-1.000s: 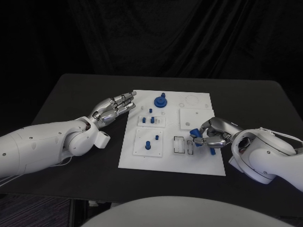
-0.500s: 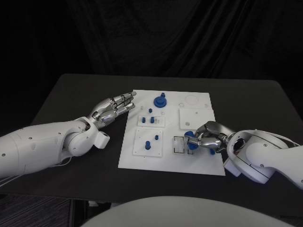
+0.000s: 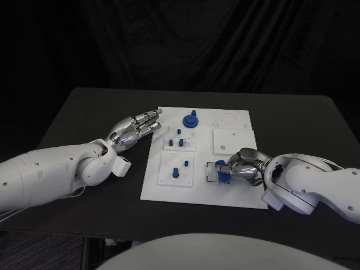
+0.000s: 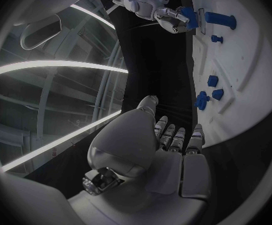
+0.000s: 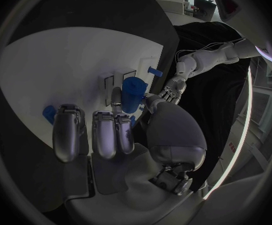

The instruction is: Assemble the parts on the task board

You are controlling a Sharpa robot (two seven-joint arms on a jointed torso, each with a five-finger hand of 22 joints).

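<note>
Parts for the assembly lie mostly seated on the task board (image 3: 238, 191), and the one that matters now is the blue part (image 3: 225, 174) that our right hand (image 3: 242, 164) pinches between thumb and fingers. We hold it low over the rectangular slots (image 3: 213, 173) at the board's near right area, with the part directly under our fingertips (image 5: 104, 130); whether it already touches the board, we cannot tell. Our left hand (image 3: 135, 130) holds nothing, its fingers extended and slightly apart, hovering just beside the board's far left edge and well apart from the right hand.

We judge the main risk to be misalignment: the slot is still mostly in view, but a tilted part could jam on the slot's rim or skid across the white plate. Pressing down on a crooked part could also shift the board on the bench (image 3: 91, 107), since nothing braces it.
</note>
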